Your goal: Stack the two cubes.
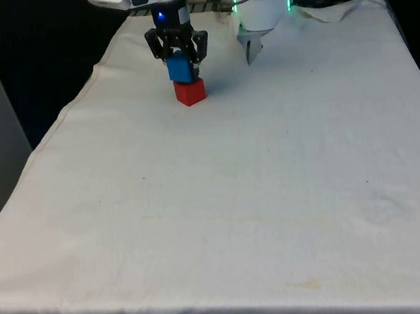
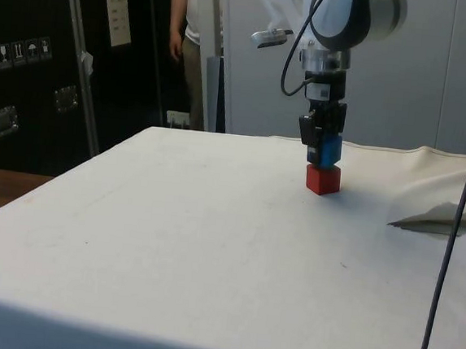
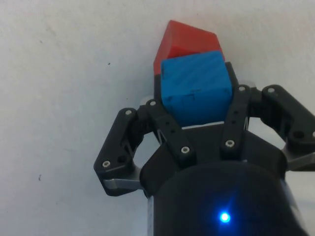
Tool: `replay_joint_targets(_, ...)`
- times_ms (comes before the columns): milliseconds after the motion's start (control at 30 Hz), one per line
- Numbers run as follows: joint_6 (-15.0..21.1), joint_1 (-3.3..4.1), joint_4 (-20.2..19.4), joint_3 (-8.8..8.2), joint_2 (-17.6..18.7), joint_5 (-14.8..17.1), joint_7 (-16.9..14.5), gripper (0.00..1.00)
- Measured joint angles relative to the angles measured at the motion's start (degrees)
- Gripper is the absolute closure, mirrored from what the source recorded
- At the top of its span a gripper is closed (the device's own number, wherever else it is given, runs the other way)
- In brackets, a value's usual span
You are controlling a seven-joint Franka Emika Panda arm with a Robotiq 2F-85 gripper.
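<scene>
presently: gripper (image 1: 178, 53), clenched on blue cube (image 1: 181, 68); cube sits on or just above red cube (image 1: 190, 92), far end of table (image 1: 239, 199). looks twisted against the red one; i'd square it and lower gently before letting go.

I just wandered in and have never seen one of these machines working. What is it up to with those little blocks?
The robot arm is stacking two cubes on the cloth-covered table. Its black gripper is clamped on a blue cube and holds it right on top of a red cube, which sits on the cloth. From the side the blue cube looks to be resting on the red one, slightly off-centre. The fingers have not let go yet, so the stack is not finished. A person stands in the background.
</scene>
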Motion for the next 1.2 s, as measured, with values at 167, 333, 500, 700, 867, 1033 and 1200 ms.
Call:
replay_joint_targets(167,0.0,0.0,-0.11,0.06,0.23,1.26,0.0,1.0)
replay_joint_targets(333,0.0,0.0,-0.17,0.11,0.46,2.06,0.0,1.0)
replay_joint_targets(500,0.0,0.06,-0.11,0.17,0.74,2.92,0.06,1.0)
replay_joint_targets(700,-0.11,0.06,-0.06,0.17,0.74,3.95,0.06,1.0)
replay_joint_targets(867,-0.86,0.06,0.17,0.17,0.74,5.16,0.0,1.0)
replay_joint_targets(1033,-1.2,0.06,0.29,0.23,0.74,6.13,-0.11,1.0)
replay_joint_targets(1200,-1.38,0.06,0.34,0.29,0.74,7.22,-0.29,1.0)
